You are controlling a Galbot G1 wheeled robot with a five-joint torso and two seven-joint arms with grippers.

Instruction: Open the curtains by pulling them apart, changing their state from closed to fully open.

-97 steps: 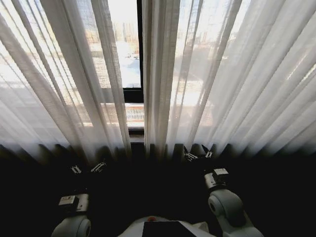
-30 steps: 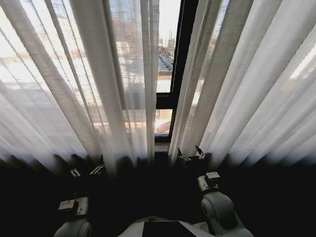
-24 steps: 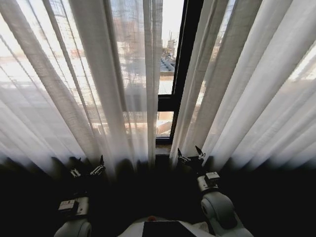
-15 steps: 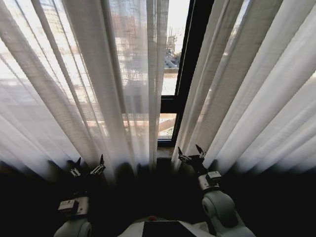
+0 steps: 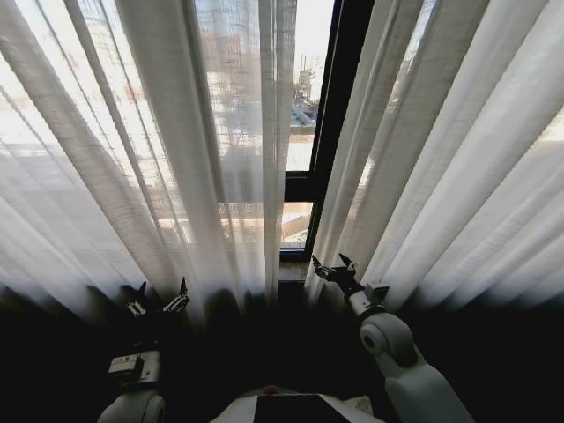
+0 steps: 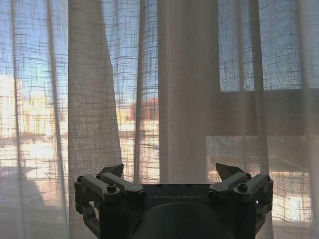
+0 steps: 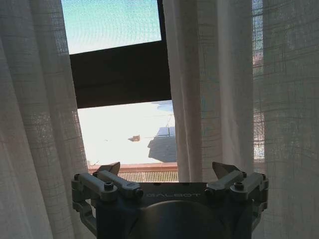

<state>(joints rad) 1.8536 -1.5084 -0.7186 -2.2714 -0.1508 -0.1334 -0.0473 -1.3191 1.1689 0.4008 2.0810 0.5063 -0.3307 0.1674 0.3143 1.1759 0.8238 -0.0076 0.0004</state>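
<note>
Two sheer white curtains hang before me: the left panel (image 5: 176, 159) and the right panel (image 5: 441, 167), with a narrow gap between them. My left gripper (image 5: 157, 298) is open, low in front of the left panel's hem, apart from the fabric. In the left wrist view the left gripper (image 6: 169, 172) faces pleated cloth (image 6: 179, 99) with nothing between its fingers. My right gripper (image 5: 329, 267) is open at the inner edge of the right panel, by the gap. In the right wrist view the right gripper (image 7: 167, 169) points at the gap, with curtain folds (image 7: 214, 84) on both sides.
A black window frame bar (image 5: 339, 97) runs vertically through the gap, with a horizontal bar (image 7: 119, 72) crossing it. Bright city buildings lie beyond the glass. The area below the curtain hems is dark.
The head view has shifted, so the gap and frame bar now sit right of centre. My right gripper has moved up and forward towards the right panel's inner edge. The left gripper has stayed put.
</note>
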